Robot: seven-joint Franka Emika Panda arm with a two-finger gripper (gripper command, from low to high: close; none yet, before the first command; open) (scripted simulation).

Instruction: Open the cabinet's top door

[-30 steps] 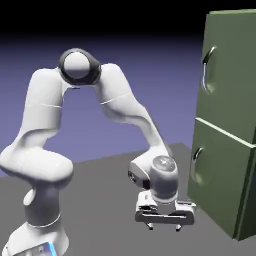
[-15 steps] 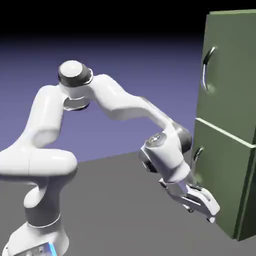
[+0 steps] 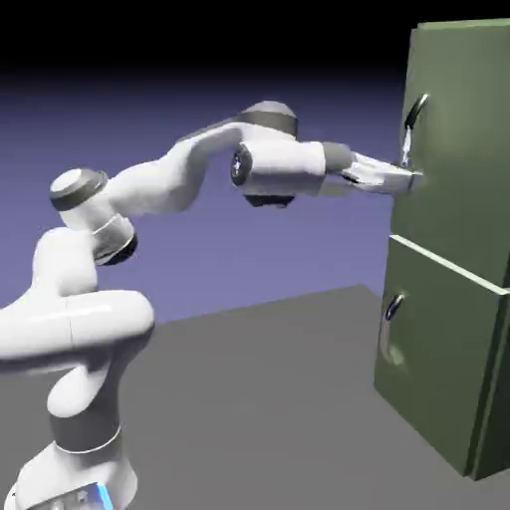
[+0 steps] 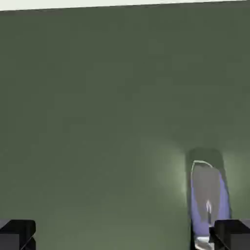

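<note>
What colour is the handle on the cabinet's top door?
Silver: the handle is a shiny curved bar on the olive-green top door, clearest in the exterior view.

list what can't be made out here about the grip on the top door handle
- Contact: in the exterior view the gripper overlaps the top door's handle; touching or just short cannot be told.
- Handle: the hand view shows only one end, by the right fingertip; the bottom edge cuts off the rest.
- Cabinet: its right side is cut off by the exterior view's edge.
- Top door: it fills the hand view; no gap shows.
</note>
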